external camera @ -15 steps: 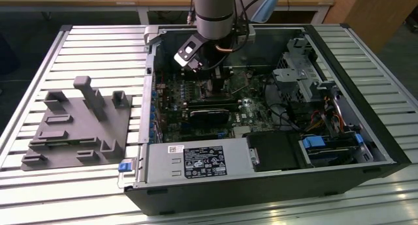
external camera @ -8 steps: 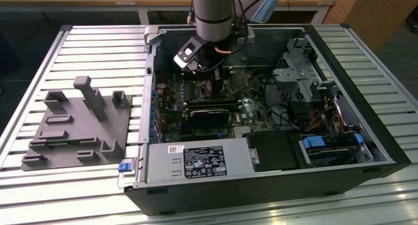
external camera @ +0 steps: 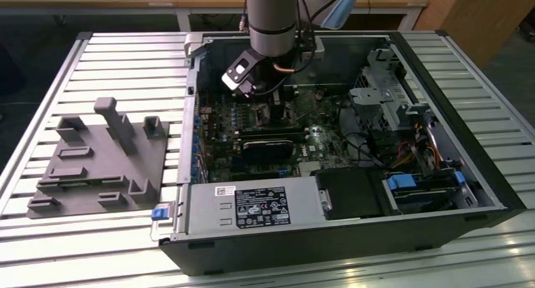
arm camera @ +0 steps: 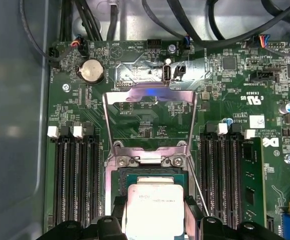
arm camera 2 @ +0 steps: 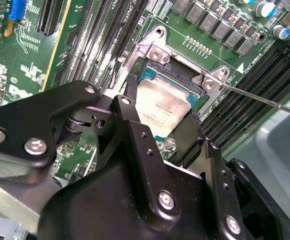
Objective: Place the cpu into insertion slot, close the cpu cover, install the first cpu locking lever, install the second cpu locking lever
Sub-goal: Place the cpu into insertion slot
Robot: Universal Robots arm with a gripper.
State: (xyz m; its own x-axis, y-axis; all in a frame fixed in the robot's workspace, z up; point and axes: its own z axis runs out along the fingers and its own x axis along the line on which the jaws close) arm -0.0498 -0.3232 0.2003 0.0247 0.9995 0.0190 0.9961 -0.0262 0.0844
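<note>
Gripper [arm camera 2: 161, 120] clenched on cpu [arm camera 2: 163, 106] at slot [arm camera 2: 150, 75], second wrist view; first wrist view adds cover [arm camera: 150, 93] swung open; exterior view, gripper at 12 o'clock of card [external camera: 272, 144].

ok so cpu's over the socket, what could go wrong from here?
1. The gripper grips the cpu at the insertion slot. I can't tell whether it's square, so it could seat crooked when released.
2. The fingers sit close to the socket frame, with a thin locking lever right beside one. It might snag.
3. The cpu cover stands open, hinged at the slot's edge. A bump could drop it early.
</note>
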